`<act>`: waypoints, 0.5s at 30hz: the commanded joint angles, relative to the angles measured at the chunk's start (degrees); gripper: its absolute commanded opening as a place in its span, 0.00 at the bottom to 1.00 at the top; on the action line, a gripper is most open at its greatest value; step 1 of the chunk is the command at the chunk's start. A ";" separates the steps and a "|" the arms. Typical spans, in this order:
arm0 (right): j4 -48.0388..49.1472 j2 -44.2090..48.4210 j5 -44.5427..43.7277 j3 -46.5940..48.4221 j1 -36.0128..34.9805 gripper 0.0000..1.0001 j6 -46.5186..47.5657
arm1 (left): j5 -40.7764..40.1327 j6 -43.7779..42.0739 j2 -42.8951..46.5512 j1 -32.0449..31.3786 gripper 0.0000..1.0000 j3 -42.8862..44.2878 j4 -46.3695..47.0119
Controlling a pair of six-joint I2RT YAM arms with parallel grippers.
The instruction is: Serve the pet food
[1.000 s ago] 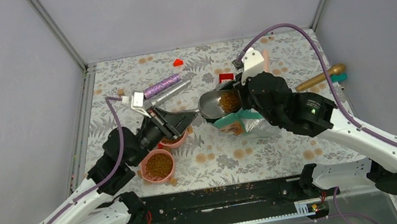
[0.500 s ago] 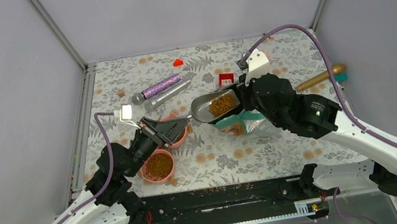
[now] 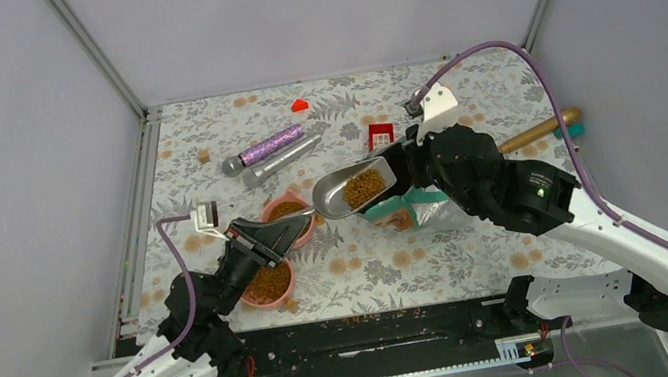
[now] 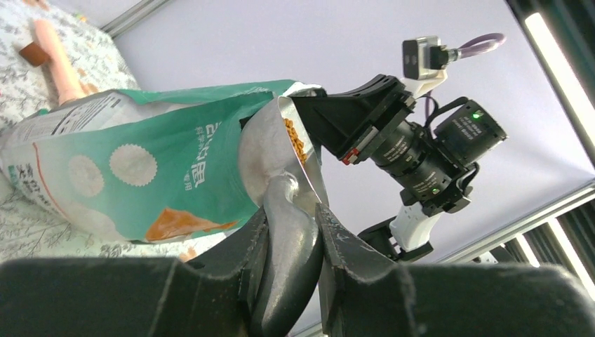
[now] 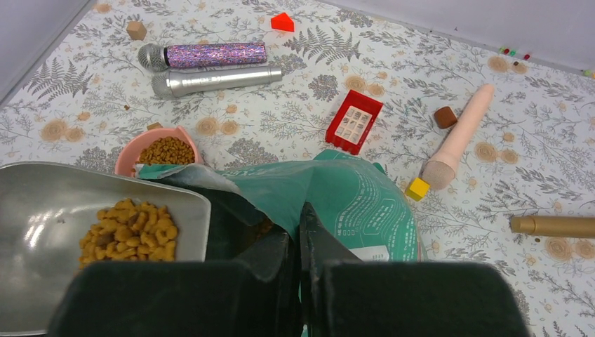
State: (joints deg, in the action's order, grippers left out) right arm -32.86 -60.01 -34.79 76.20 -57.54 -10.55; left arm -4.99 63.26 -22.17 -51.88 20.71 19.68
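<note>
My left gripper [image 3: 268, 232] is shut on the handle of a metal scoop [image 3: 350, 189], which holds a heap of brown kibble [image 3: 363, 187] above the table, just outside the pouch mouth. The handle shows clamped between its fingers in the left wrist view [image 4: 290, 239]. My right gripper [image 3: 403, 159] is shut on the top edge of the teal-green pouch [image 3: 401, 208] and holds it open; the pouch shows in the middle of the right wrist view [image 5: 351, 200], with the scoop [image 5: 42, 232] at its left. Two pink bowls hold kibble: one [image 3: 269, 283] near, one [image 3: 285, 212] behind it.
Two toy microphones [image 3: 268, 145] and a small wooden cube lie at the back left, with a red block [image 3: 380, 133], a red wedge [image 3: 300, 105] and a gold microphone [image 3: 535, 130] at the right. A peach one [image 5: 456, 137] and a yellow cube [image 5: 418, 187] lie beside the pouch.
The left arm has drawn back toward its base, pulling the loaded scoop leftward out of the pouch and toward the bowls. The right gripper has kept hold of the pouch.
</note>
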 commanded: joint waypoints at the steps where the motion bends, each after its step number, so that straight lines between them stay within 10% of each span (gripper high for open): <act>1: 4.76 2.80 -0.85 1.49 0.15 0.00 -1.08 | -2.53 1.90 3.59 0.24 0.00 -3.15 15.87; 15: 5.46 3.99 -0.27 0.79 0.15 0.00 -1.58 | -14.47 -0.83 10.56 0.26 0.00 0.28 5.73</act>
State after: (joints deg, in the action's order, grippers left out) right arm -33.58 -58.65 -34.26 75.88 -57.54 -11.66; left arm -13.10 63.81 -13.13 -51.83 15.62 28.53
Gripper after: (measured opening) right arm 0.022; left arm 0.248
